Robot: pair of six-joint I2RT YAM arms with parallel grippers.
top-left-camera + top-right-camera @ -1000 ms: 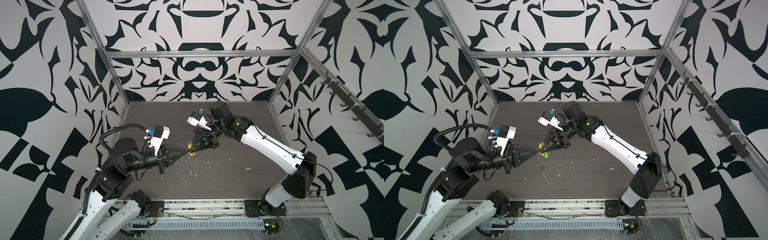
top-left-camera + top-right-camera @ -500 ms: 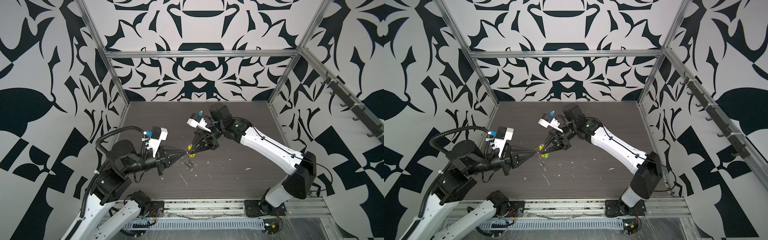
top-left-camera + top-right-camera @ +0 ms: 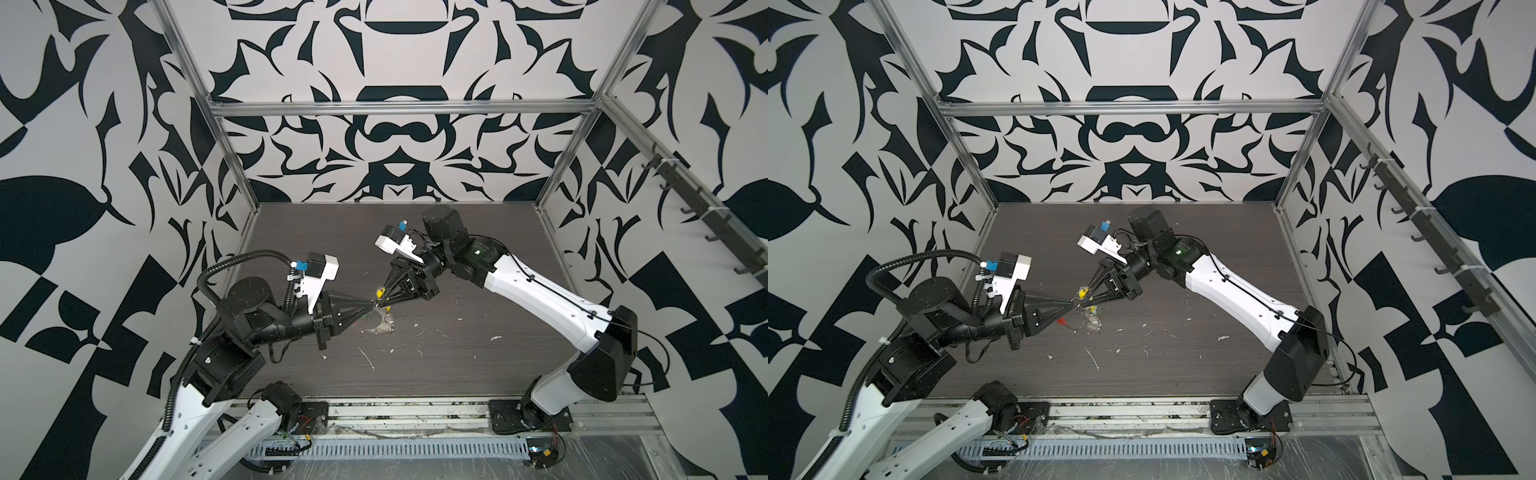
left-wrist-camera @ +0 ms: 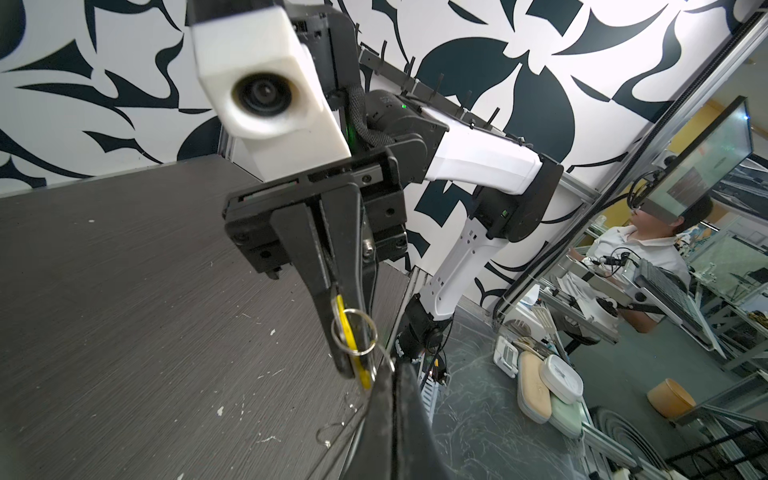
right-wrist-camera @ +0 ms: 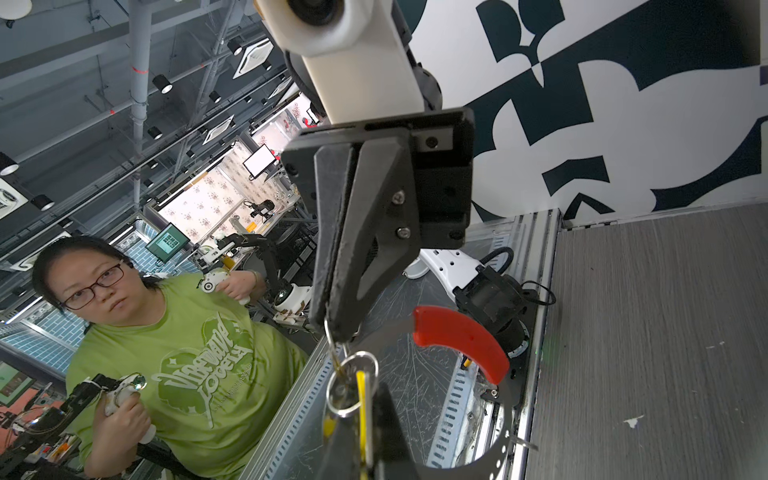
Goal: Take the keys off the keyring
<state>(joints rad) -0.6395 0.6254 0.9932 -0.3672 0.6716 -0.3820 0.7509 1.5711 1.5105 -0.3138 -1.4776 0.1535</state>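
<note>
Pinching from opposite sides, the two grippers meet tip to tip at the middle of both top views, above the table (image 3: pixel 457 365). The right gripper (image 4: pixel 355 365) has its fingers closed flat on the yellow key (image 4: pixel 341 311), which shows edge-on as a thin yellow strip between them. A small silver ring (image 4: pixel 354 332) loops through the key just beside those fingertips. The left gripper (image 5: pixel 337 324) is clamped tight as well, its tips nipping thin metal of the keyring (image 5: pixel 496 451). The hoop curves away from those tips through the red sleeve (image 5: pixel 461 338) toward the lower right of the right wrist frame. The key is not yet off. In the top views the hoop hangs just under the two tips; I cannot tell whether it touches the table.

Containers stand outside the cell, at the lower right of the left wrist frame. A tan round tub (image 4: pixel 671 399) has its inside hidden. A stack of flat lidded boxes (image 4: pixel 563 378) has its lids on, so the contents are out of sight.

The table is dark streaked wood grain, with white flecks (image 3: pixel 368 358) scattered at its lower centre. Black-and-white patterned walls (image 3: pixel 399 54) close three sides, and an aluminium frame (image 3: pixel 399 108) runs along their edges.
</note>
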